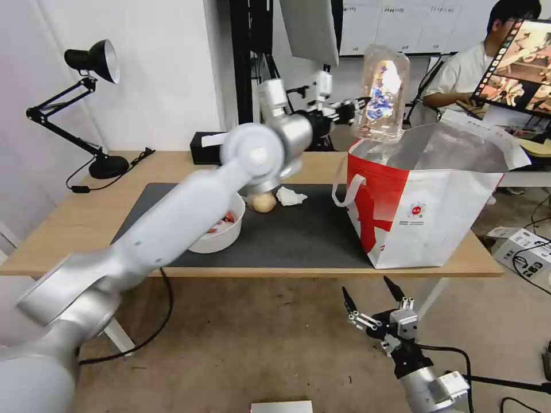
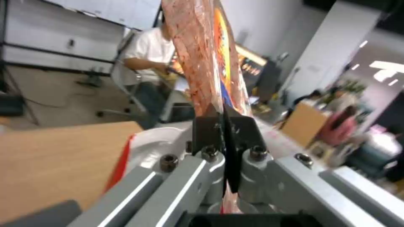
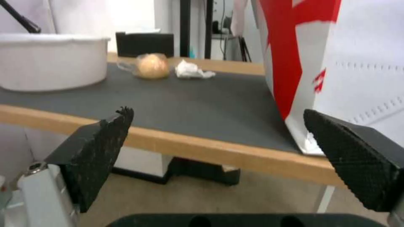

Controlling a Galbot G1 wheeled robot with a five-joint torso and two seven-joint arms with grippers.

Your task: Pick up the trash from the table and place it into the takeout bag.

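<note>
Head view: the left claw (image 1: pixel 351 110) pinches the clear plastic tray (image 1: pixel 383 94) upright above the takeout bag (image 1: pixel 427 198) on the tabletop (image 1: pixel 69 229); the right claw (image 1: pixel 372 298) hangs wide open below its edge. Left wrist view: fingers (image 2: pixel 208 132) clamp the tray's edge. Right wrist view: spread pads (image 3: pixel 99 148), bowl (image 3: pixel 50 61), knotted bag (image 3: pixel 151 66), tissue (image 3: pixel 191 70) on the mat (image 3: pixel 189 101).

Light-wood table (image 1: pixel 172 163) w/ grey mat (image 1: pixel 298 229), desk lamp (image 1: pixel 94 109), black tissue box (image 1: pixel 204 149).

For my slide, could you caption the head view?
Left gripper holds clear tray above the takeout bag.
</note>
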